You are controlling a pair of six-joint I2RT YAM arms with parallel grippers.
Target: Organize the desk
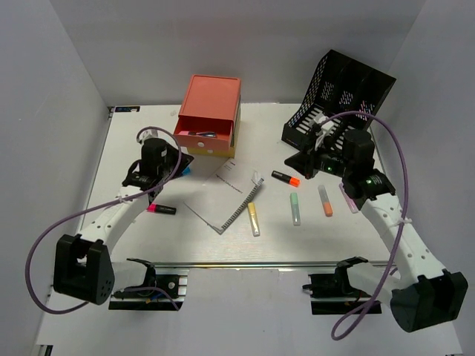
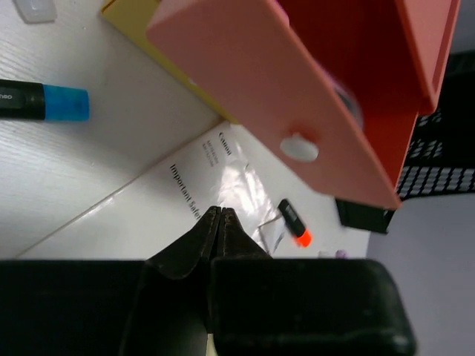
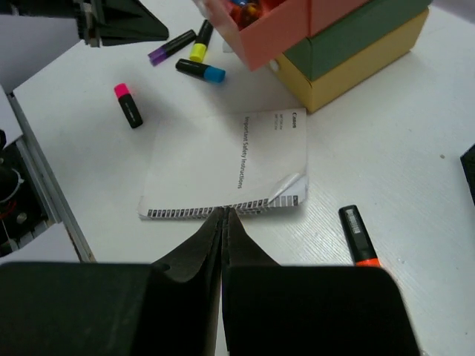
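Presently, left hand (image 2: 220, 211) closed, right hand (image 3: 224, 213) closed, above desk (image 1: 297, 245).

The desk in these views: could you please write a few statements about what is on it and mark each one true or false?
1. The top drawer of the drawer box is pulled open. True.
2. The left gripper holds the blue-capped highlighter. False: its fingers are shut on nothing, and that highlighter lies on the desk.
3. The booklet stands in the mesh rack. False: it lies flat on the desk in front of the drawer box.
4. The right gripper is shut and empty. True.
5. The orange-capped highlighter lies on the desk, apart from the booklet. True.
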